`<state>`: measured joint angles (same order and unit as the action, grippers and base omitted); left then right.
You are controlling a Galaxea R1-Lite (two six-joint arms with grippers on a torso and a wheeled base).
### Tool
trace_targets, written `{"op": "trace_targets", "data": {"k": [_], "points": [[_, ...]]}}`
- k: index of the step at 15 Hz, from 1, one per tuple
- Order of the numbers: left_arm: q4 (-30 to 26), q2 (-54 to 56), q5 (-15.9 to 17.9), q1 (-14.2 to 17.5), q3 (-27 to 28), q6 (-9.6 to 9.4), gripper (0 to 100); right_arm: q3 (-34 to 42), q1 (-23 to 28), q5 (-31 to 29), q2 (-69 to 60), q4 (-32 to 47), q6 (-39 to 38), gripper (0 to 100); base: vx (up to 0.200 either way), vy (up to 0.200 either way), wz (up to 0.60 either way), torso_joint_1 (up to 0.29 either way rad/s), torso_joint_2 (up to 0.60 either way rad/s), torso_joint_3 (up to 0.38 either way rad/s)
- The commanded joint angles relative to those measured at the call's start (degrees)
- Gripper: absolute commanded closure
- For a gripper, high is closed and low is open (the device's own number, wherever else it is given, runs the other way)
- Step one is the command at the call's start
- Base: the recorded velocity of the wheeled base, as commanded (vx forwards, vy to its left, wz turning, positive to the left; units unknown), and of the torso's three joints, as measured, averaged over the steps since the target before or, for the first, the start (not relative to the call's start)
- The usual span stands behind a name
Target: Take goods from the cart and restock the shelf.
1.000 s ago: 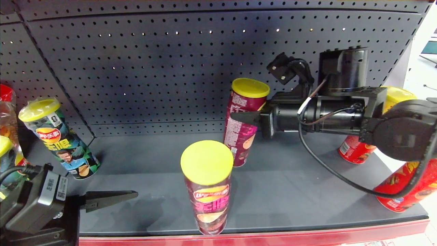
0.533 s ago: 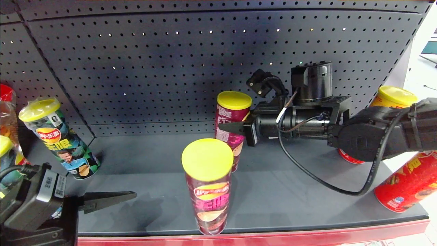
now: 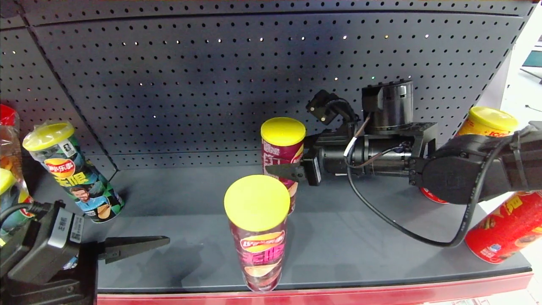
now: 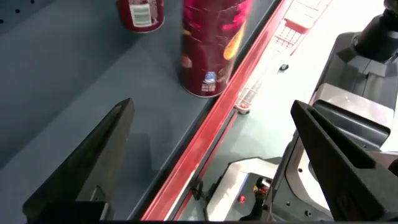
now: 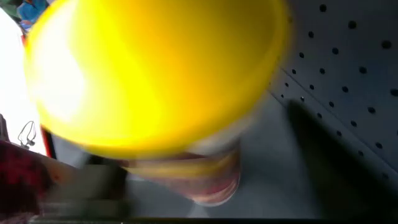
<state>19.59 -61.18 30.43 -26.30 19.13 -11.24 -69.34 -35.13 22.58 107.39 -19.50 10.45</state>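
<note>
I am in a shop aisle, facing a dark retail shelf (image 3: 338, 237) with a perforated back panel (image 3: 211, 84) and a red front strip (image 3: 381, 292). Each chip canister (image 3: 258, 237) on it is a packaged snack with the same yellow lid, in maroon, red or green wrappers. A wire cart (image 4: 292, 31) stands on the pale floor just beyond the shelf's edge.

A dark grey perforated back panel (image 3: 190, 84) is seen behind the shelf (image 3: 347, 237), and small points of light are shown through some of its holes. The shelf board is matt grey and is edged along the front by a red strip (image 3: 381, 293). Past the right end a brightly lit room (image 3: 527, 51) is glimpsed. Below the red edge, pale floor (image 4: 267, 130) is seen.
</note>
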Motion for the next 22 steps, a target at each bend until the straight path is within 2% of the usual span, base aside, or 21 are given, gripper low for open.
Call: {"op": "trace_targets", "data": {"k": [1, 3, 6, 11, 12, 13, 17, 19, 20, 22], "points": [[0.01, -0.34, -0.02, 0.02, 0.12, -0.01, 0, 2.1, 0.06, 0.01, -3.06, -0.09, -0.08, 0, 0.0, 0.0, 0.0, 0.0, 0.0, 0.0], [0.01, -0.78, -0.11, 0.02, 0.12, -0.01, 0, 2.89, 0.06, -0.34, -4.2, -0.09, -0.08, 0, 0.0, 0.0, 0.0, 0.0, 0.0, 0.0], [0.01, -1.92, -1.42, 0.1, 1.97, -0.01, 0, 10.37, 0.06, -1.13, -11.32, -0.09, -0.43, 0, 0.0, 0.0, 0.0, 0.0, 0.0, 0.0], [-2.89, -5.26, -9.07, 0.02, 3.9, -0.01, 0, 23.72, 0.15, -7.2, -27.93, -0.09, -5.0, 0, 0.0, 0.0, 0.0, 0.0, 0.0, 0.0], [-2.89, -5.26, -9.07, 0.02, 3.9, -0.01, 0, 23.99, 0.24, -7.28, -28.2, -0.09, -5.0, 0, 0.0, 0.0, 0.0, 0.0, 0.0, 0.0], [-4.74, -6.49, -9.25, 0.02, 3.99, -0.1, 0, 28.65, 0.5, -7.64, -36.11, -0.09, -5.17, 0, 0.0, 0.0, 0.0, 0.0, 0.0, 0.0], [-5.18, -10.97, -9.42, -0.34, 3.99, -0.89, 0, 33.39, 2.35, -8.51, -47.62, 0.26, -7.02, 0, 0.0, 0.0, 0.0, 0.0, 0.0, 0.0], [-4.82, -15.81, -9.86, -1.13, 4.69, -2.21, 0, 33.66, 5.78, -8.43, -52.63, 0.52, -7.02, 0, 0.0, 0.0, 0.0, 0.0, 0.0, 0.0], [-4.82, -17.04, -10.48, -1.57, 5.13, -2.3, 0, 33.48, 6.48, -8.43, -53.25, 0.52, -7.02, 0, 0.0, 0.0, 0.0, 0.0, 0.0, 0.0], [-4.82, -21.78, -11.79, -3.94, 8.29, -2.3, 0, 33.39, 8.41, -8.34, -55.09, 0.52, -7.37, 0, 0.0, 0.0, 0.0, 0.0, 0.0, 0.0]]}}
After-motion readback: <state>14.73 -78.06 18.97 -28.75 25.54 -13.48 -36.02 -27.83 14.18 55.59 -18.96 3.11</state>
